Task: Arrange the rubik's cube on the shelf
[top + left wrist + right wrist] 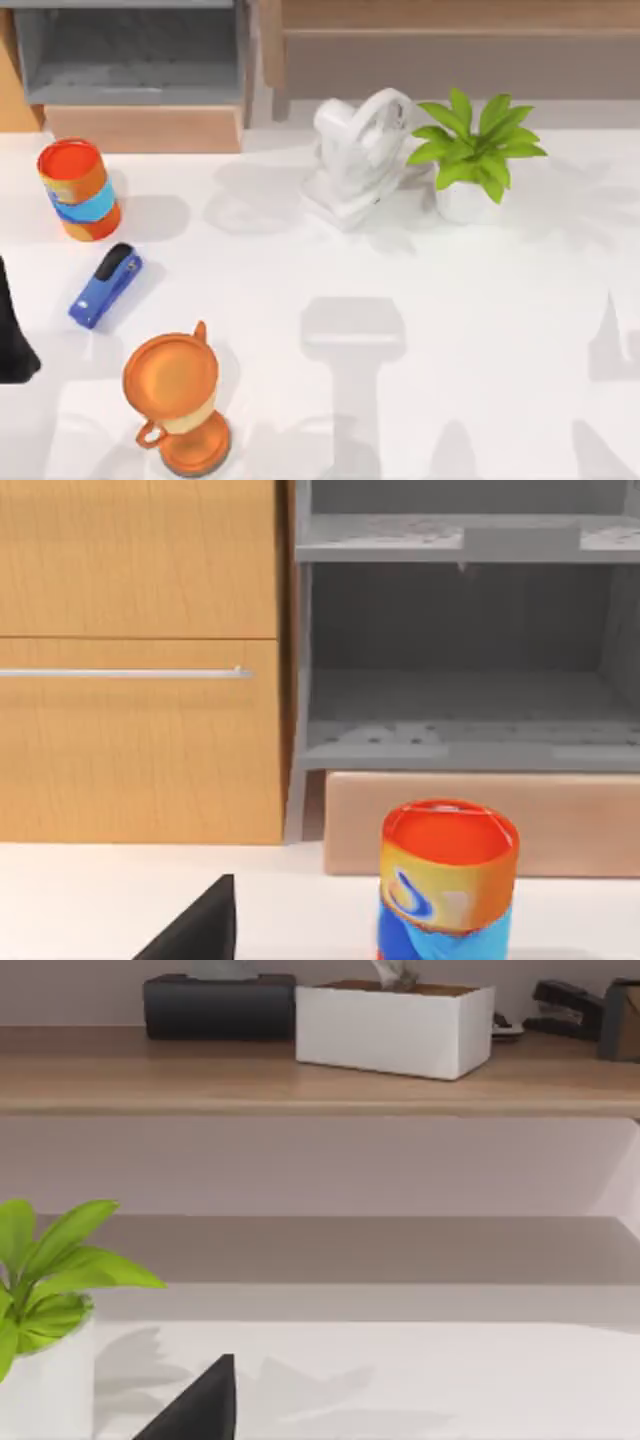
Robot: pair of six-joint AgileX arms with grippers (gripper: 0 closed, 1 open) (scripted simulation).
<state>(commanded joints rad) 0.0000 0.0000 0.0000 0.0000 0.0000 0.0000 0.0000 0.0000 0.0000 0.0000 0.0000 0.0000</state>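
Where the rubik's cube is lying cannot be told from these views, so neither can its direction from either set of jaws nor which arm is nearer to it. The shelf (450, 15) is running along the upper right of the top view, a grey-brown panel beneath its light board. In the right wrist view the board is carrying a black box (220, 1005), a white box (395, 1025) and a dark stapler (565, 1005), with bare wood left between and in front of them.

Below the shelf, the potted plant (475, 160) is standing on the white table (450, 330), beside a white fan-like object (355, 155).

The right gripper (195, 1400) is facing that shelf, so that arm is probably the better placed for the setting-down. The left gripper (195, 925) is hanging at the left edge, facing an orange and blue can (80, 190) and the grey compartment (130, 55). Whether either pair of jaws is open or closed, I cannot tell.
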